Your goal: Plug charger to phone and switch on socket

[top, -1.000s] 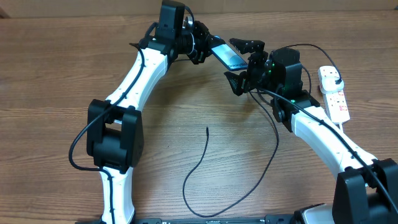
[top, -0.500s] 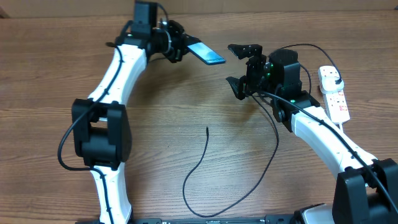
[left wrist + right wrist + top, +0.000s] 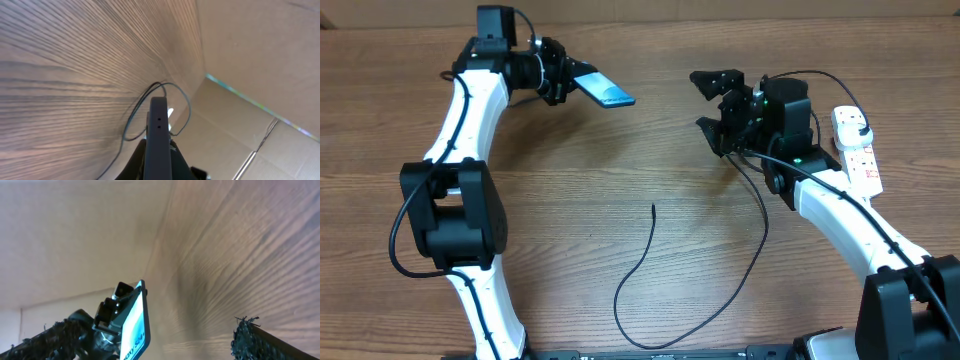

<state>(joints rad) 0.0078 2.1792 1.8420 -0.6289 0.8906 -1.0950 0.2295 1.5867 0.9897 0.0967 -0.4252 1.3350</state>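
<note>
My left gripper [image 3: 563, 82] clamped on slim teal-screened phone [image 3: 608, 94], my right gripper [image 3: 701, 101] spread wide, thin black charger cable [image 3: 642, 262] loose in front of both, white red-switched power strip [image 3: 858, 152] right of that gripper.

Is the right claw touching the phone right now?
Apart. The overhead view shows bare table between the open right claw and the phone, which the left claw holds.

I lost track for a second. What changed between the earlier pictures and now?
The left claw, shut on the phone, carried it leftward, away from the right claw. Nothing was grasped or released. The right claw stayed open, nearly in place; the charger and the socket did not move.
</note>
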